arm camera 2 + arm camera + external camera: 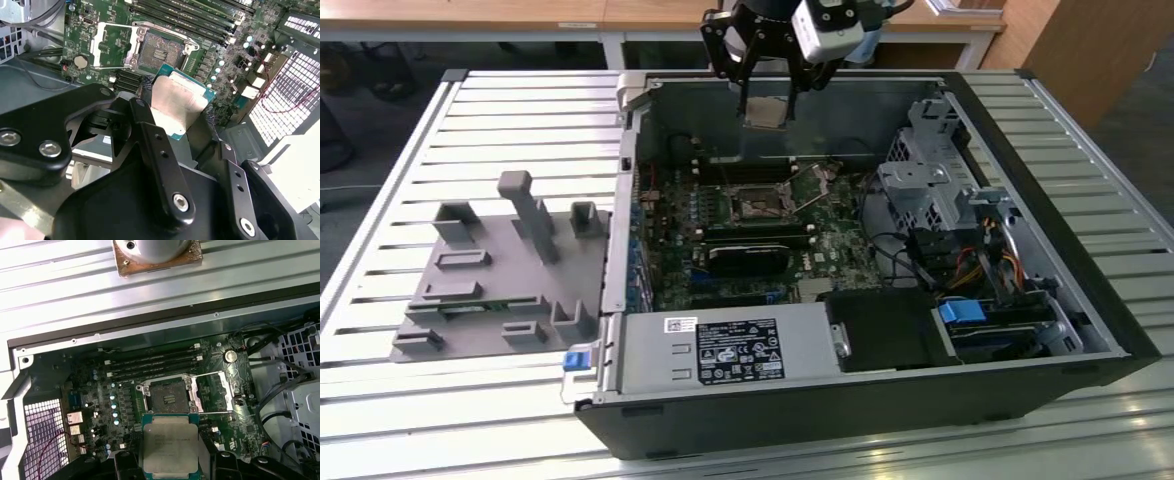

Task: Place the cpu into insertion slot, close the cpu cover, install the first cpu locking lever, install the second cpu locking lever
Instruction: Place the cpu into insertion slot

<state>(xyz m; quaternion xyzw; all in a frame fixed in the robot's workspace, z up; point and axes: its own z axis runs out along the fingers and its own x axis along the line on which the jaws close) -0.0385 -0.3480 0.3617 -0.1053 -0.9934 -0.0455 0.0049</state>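
1. Open computer case (720,425) lies on the slatted surface (494,120). In the exterior view it holds a green motherboard (674,285), a power supply (727,350) at 6 o'clock and a drive cage (927,190) at 3 o'clock.
2. Insertion slot (758,207) at mid-board shows its dark centre exposed. The cpu cover (215,392) is swung open beside it.
3. Pincer (769,108) is clenched on the cpu (766,112), held above the case at 12 o'clock from the slot.
4. The cpu has a silver-grey top and a greenish rim.
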